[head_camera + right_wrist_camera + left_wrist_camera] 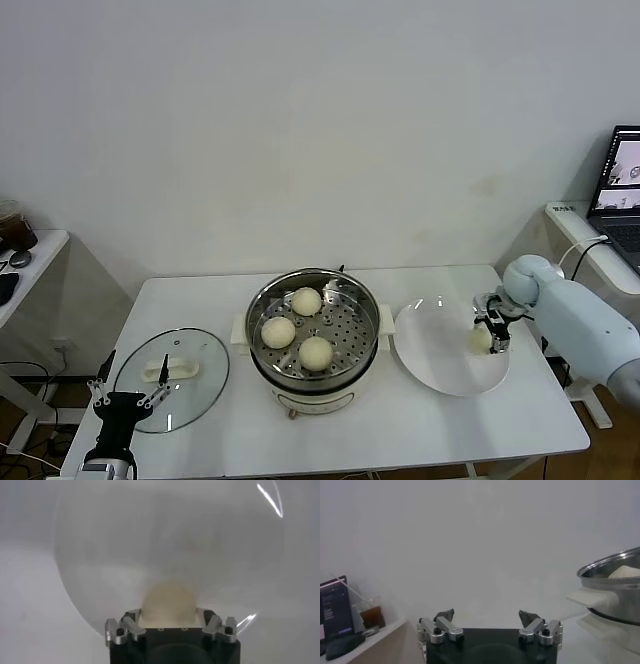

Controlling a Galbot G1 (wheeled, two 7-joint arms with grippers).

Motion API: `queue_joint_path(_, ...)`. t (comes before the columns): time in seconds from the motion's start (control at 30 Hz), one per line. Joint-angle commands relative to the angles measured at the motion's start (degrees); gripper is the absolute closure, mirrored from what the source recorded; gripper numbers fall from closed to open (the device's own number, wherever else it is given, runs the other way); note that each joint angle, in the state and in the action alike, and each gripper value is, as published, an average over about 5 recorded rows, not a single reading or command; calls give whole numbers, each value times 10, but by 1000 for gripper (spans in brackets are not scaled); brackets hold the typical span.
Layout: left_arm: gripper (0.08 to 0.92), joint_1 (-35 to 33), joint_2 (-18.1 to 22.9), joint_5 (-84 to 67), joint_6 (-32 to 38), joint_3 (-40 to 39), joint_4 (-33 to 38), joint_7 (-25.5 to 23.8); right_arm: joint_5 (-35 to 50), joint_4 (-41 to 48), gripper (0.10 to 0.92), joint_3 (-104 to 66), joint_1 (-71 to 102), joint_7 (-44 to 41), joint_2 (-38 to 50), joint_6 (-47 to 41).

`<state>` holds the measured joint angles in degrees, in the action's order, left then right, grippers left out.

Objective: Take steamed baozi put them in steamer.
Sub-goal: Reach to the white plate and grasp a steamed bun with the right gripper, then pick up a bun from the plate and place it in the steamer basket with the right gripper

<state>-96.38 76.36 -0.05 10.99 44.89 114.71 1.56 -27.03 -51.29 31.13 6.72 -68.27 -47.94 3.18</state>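
Right gripper (487,338) reaches down at the plate's (440,368) 3 o'clock, closing on the last baozi (479,340). Left gripper (128,384) sits parked at 7 o'clock, fingers spread. Steamer (314,330) holds three buns (315,352).

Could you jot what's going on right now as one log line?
right gripper: at last baozi on plate | steamer: three baozi inside | left gripper: open, parked by lid

Right wrist view: baozi (169,604) is blurring, its lower part hiding behind the gripper body. Left wrist view: steamer (615,587) is getting cut off at the right edge.
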Motion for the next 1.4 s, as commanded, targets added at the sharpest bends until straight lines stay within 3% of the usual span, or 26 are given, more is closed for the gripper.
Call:
queue_joint_path(0.03, 177, 0, 0, 0, 0, 0, 2, 0, -26, 14, 431, -15, 10, -1, -14, -7)
queue_joint_path(0.3, 177, 0, -2, 0, 0, -1, 6, 0, 44, -47, 568, 28, -30, -9, 21, -29)
queue_joint_path(0.63, 177, 13, -6, 1, -4, -20, 6, -2, 260, -208, 565, 235, -293, -29, 92, -115)
queue_joint_path(0.9, 177, 21, -15, -3, -5, -25, 5, -3, 451, -332, 558, 438, -523, 27, 33, -228)
queue_joint_path(1.17, 177, 19, -18, -5, -4, -21, 7, -3, 606, -435, 558, 456, -504, 121, -43, -386)
queue_joint_path(1.4, 177, 14, -18, -5, -4, -10, 12, -3, 609, -416, 558, 450, -452, 147, -108, -434)
